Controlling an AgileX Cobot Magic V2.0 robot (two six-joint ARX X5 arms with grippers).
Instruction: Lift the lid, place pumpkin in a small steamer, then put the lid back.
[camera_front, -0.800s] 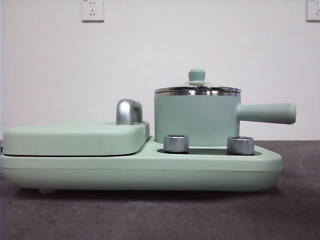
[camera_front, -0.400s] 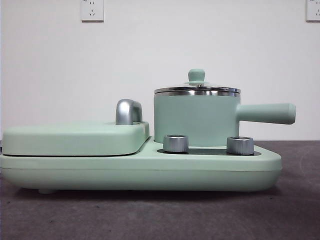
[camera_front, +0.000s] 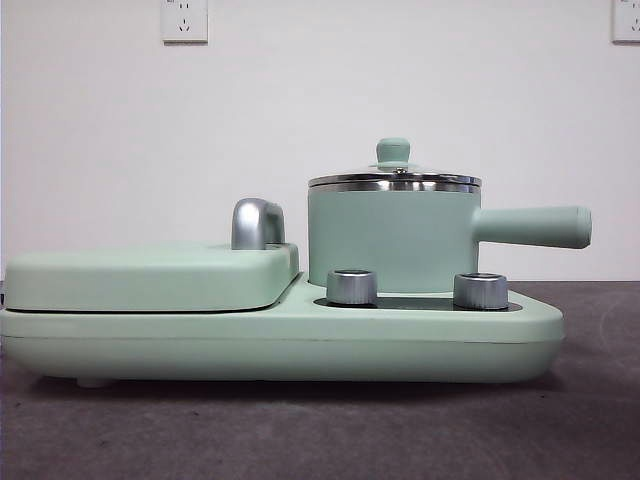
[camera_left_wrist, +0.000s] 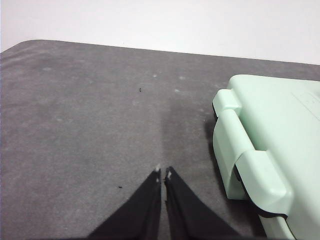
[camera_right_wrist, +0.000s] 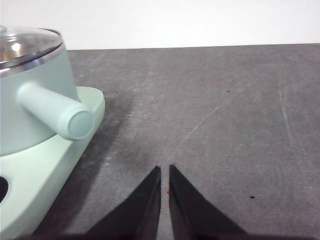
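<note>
Nothing moved, left gripper (camera_left_wrist: 163, 173) closed, right gripper (camera_right_wrist: 165, 170) closed, both waiting

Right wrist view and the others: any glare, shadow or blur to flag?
Right wrist view: bright glare spots on the lid, soft shadow beside the base; right hand blurred. Left wrist view: a faint dark band on the table ahead of the left hand. Front view: even light, highlights on the chrome knobs; no blur.
</note>
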